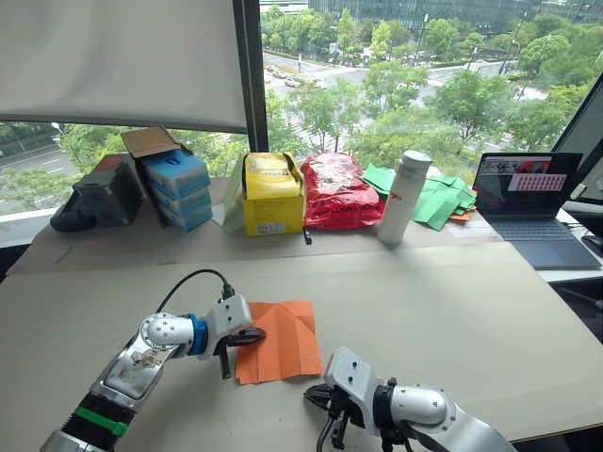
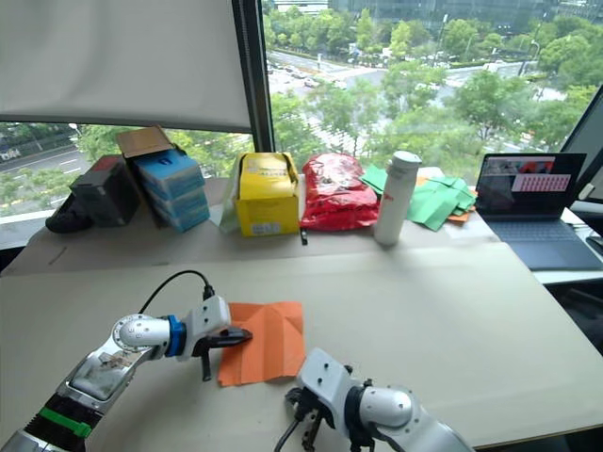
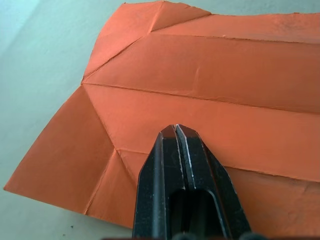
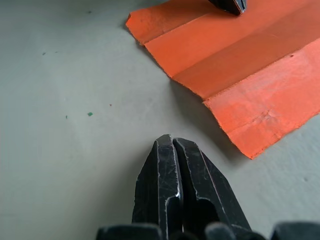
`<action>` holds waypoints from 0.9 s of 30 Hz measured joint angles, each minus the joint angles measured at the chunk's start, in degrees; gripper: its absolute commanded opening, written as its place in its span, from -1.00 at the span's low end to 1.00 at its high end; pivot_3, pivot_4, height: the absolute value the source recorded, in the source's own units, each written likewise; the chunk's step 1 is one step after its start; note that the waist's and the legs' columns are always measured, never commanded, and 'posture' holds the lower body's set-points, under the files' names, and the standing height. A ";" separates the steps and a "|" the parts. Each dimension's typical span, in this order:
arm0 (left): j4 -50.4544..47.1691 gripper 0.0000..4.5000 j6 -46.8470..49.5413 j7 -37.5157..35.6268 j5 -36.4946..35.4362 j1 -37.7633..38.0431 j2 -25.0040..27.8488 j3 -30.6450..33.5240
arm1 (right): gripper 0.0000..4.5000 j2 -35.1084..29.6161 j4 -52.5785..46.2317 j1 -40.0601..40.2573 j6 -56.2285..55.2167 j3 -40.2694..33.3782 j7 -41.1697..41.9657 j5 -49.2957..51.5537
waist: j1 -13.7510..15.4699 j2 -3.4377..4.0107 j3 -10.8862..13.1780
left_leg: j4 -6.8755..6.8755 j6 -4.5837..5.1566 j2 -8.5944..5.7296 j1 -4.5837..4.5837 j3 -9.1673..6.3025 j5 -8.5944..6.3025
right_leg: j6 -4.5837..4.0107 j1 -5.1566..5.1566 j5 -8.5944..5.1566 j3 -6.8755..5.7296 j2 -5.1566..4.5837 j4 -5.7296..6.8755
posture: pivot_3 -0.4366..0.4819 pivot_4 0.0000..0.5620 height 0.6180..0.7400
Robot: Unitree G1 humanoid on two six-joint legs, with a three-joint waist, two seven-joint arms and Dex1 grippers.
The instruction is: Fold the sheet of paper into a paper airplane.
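Your left gripper [image 1: 252,333] is clenched empty, tips pressing the sheet of paper [image 1: 280,341] at its left edge, likely pinning it. Right gripper [image 1: 315,395] is clenched too, off the paper's near corner. Paper lies creased, unfolded on the table [image 1: 452,301].

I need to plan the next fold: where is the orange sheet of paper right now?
The sheet of paper lies flat on the table's near middle, with the left claw over its left edge and the right claw just off its near corner.
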 measured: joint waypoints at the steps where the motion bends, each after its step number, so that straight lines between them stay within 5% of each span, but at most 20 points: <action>1: 0.37 -1.00 -0.19 -0.51 0.13 -0.33 0.03 -0.27 | -0.92 0.76 -0.42 0.55 0.54 0.01 -1.23 -0.43 | 0.02 -0.01 -0.02 | 0.00 0.00 0.00 0.00 0.00 0.00 | -0.03 -0.01 0.02 0.01 0.00 0.01 | -0.05 -0.47 1.00; 10: 3.68 -1.00 -1.89 -2.58 0.61 -2.95 0.10 -1.23 | -0.92 6.48 0.16 1.16 2.77 -0.08 -9.68 -5.24 | 0.07 0.08 -0.14 | 0.01 0.00 -0.01 0.00 -0.01 0.00 | -0.13 -0.02 0.08 0.01 0.03 0.04 | -0.05 -0.47 1.00; 27: 4.38 -1.00 -2.32 -2.87 1.00 -3.48 0.04 -1.35 | -0.92 21.13 6.83 -1.02 -5.38 -6.77 -11.32 -1.38 | -0.26 0.11 -0.12 | 0.00 0.01 -0.01 0.00 -0.01 0.00 | -0.13 -0.04 0.08 0.04 0.29 0.04 | -0.05 -0.47 1.00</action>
